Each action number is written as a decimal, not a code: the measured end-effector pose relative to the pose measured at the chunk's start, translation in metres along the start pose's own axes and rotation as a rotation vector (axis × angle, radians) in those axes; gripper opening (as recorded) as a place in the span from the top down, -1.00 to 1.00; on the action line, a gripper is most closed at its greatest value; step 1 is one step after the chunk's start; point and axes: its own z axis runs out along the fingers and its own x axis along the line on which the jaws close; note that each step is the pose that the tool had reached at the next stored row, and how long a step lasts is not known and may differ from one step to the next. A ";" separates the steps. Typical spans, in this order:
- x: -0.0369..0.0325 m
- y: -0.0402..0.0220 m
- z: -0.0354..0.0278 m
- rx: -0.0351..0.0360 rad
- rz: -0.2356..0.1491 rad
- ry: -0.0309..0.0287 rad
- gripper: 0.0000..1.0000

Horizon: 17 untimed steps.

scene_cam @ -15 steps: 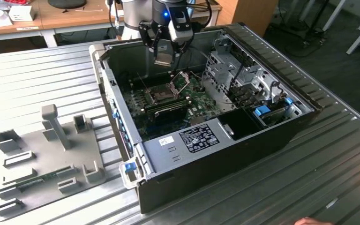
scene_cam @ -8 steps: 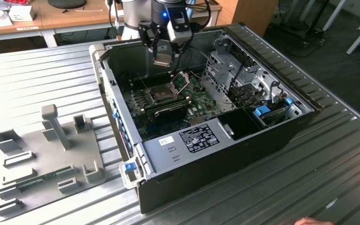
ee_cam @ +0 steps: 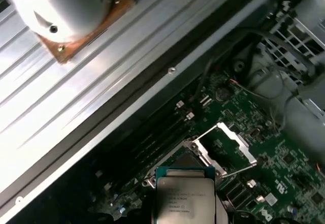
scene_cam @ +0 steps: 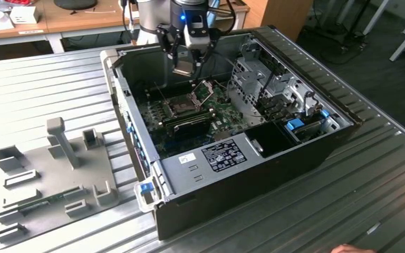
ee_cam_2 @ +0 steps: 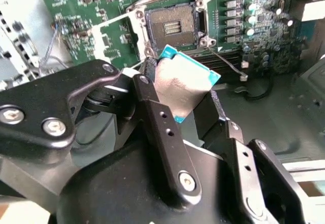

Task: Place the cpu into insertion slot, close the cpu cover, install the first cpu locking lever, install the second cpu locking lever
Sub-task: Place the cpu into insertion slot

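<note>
My gripper (scene_cam: pixel 184 62) hangs over the open computer case, shut on the cpu (scene_cam: pixel 183 70). In the second wrist view the cpu (ee_cam_2: pixel 185 84), grey-topped with a teal edge, sits tilted between the black fingers (ee_cam_2: pixel 152 109). Past it on the green board lies the insertion slot (ee_cam_2: pixel 172 27), open with a dark centre. The cpu cover (ee_cam_2: pixel 114 20) is swung open beside the slot. In the first wrist view the cpu (ee_cam: pixel 185 198) hides part of the slot (ee_cam: pixel 184 159), with the raised cover (ee_cam: pixel 238 138) next to it. The exterior view shows the slot (scene_cam: pixel 182 105) below the gripper and the cover (scene_cam: pixel 204 90) standing up.
The case walls (scene_cam: pixel 122 100) enclose the board. A silver drive cage (scene_cam: pixel 259 79) stands on the exterior view's right, and black memory slots (scene_cam: pixel 188 124) lie near the socket. A grey fixture plate (scene_cam: pixel 55 174) with holders rests on the ribbed metal table. A hand (scene_cam: pixel 347 249) shows at the bottom edge.
</note>
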 end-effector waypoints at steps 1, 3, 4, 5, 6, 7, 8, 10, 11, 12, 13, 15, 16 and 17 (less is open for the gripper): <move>0.0000 0.0000 0.0004 -0.0002 0.018 -0.0018 -0.08; 0.0000 -0.0001 0.0011 -0.0006 0.054 -0.0054 -0.08; 0.0000 -0.0002 0.0015 -0.0009 0.072 -0.0072 -0.08; 0.0000 -0.0002 0.0019 -0.0010 0.090 -0.0090 -0.08; 0.0000 -0.0002 0.0022 -0.0013 0.108 -0.0109 -0.08; 0.0000 -0.0003 0.0025 -0.0015 0.127 -0.0127 -0.08; -0.0001 -0.0003 0.0029 -0.0018 0.145 -0.0145 -0.08; -0.0001 -0.0004 0.0036 -0.0022 0.181 -0.0181 -0.08; -0.0001 -0.0004 0.0039 -0.0025 0.199 -0.0199 -0.08; -0.0001 -0.0004 0.0042 -0.0027 0.216 -0.0217 -0.08; -0.0001 -0.0004 0.0045 -0.0031 0.234 -0.0234 -0.08; -0.0001 -0.0005 0.0048 -0.0036 0.269 -0.0267 -0.08; 0.0001 -0.0007 0.0048 -0.0038 0.278 -0.0276 -0.08; 0.0002 -0.0008 0.0048 -0.0038 0.281 -0.0278 -0.08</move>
